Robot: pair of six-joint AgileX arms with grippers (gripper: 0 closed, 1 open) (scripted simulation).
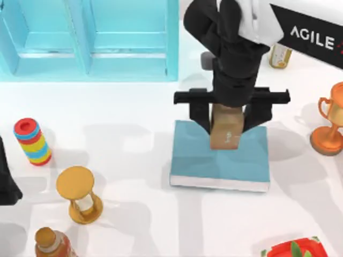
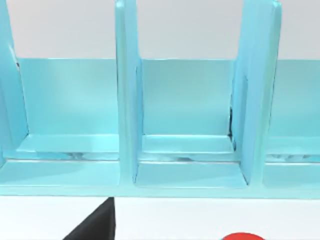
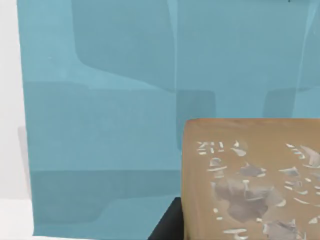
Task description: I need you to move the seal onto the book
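Observation:
The teal-blue book (image 1: 214,160) lies flat right of the table's centre. The tan-brown seal (image 1: 225,131) stands upright over the book's far half, its lower end at the cover, pale mark facing the front. My right gripper (image 1: 226,126) reaches down from the back and is shut on the seal, one black finger (image 1: 200,119) pressed to each side. In the right wrist view the seal (image 3: 250,180) is close to the camera, with the book's cover (image 3: 100,100) behind it. My left arm (image 1: 5,179) is parked at the table's left edge.
A light-blue shelf unit (image 1: 91,37) spans the back left. A striped ring stack (image 1: 32,142), a golden hourglass (image 1: 79,194) and a brown bottle (image 1: 51,243) stand at the left. An orange trophy (image 1: 331,120) stands right of the book, with a red item (image 1: 295,249) at the front right.

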